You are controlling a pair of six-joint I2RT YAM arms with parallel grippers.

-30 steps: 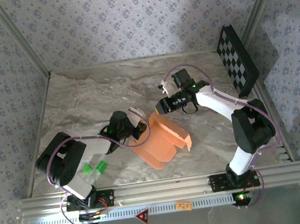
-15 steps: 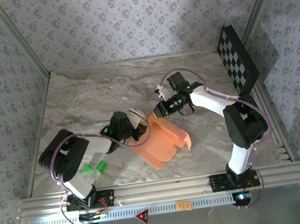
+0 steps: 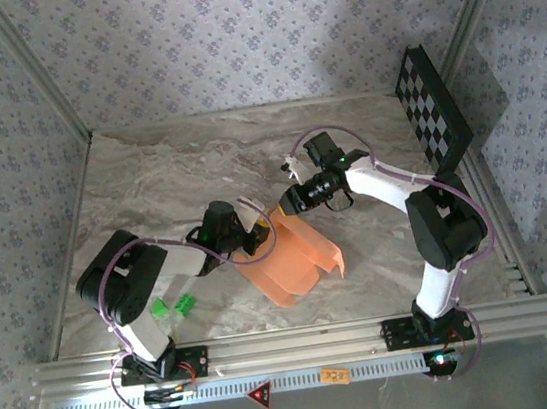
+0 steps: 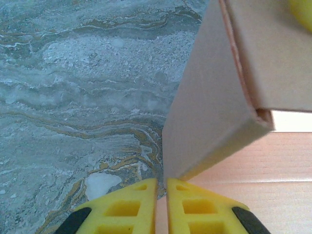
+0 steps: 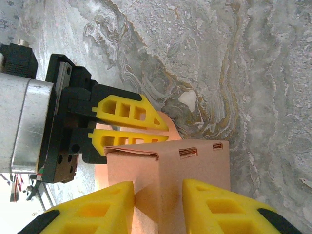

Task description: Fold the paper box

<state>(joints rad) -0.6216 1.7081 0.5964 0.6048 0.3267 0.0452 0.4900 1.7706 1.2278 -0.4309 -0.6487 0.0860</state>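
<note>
The salmon-orange paper box [image 3: 296,257] lies half folded on the marble table [image 3: 169,178], between both arms. My left gripper [image 3: 254,235] is at its left edge. In the left wrist view the yellow fingers [image 4: 187,207] are nearly together, with nothing between them. My right gripper [image 3: 288,202] comes in from the far side. Its fingers [image 5: 105,207] straddle an upright folded corner of the box [image 5: 195,165] and press on both sides. My left gripper [image 5: 165,133] shows beyond that corner.
A black-and-white checkerboard panel [image 3: 432,108] leans at the back right wall. Two small green pieces [image 3: 171,306] lie near the left arm's base. Patterned walls close in the table on three sides, and an aluminium rail [image 3: 292,343] runs along the front.
My right gripper has moved slightly left and down onto the box's far corner and narrowed on it. My left gripper has closed a little more.
</note>
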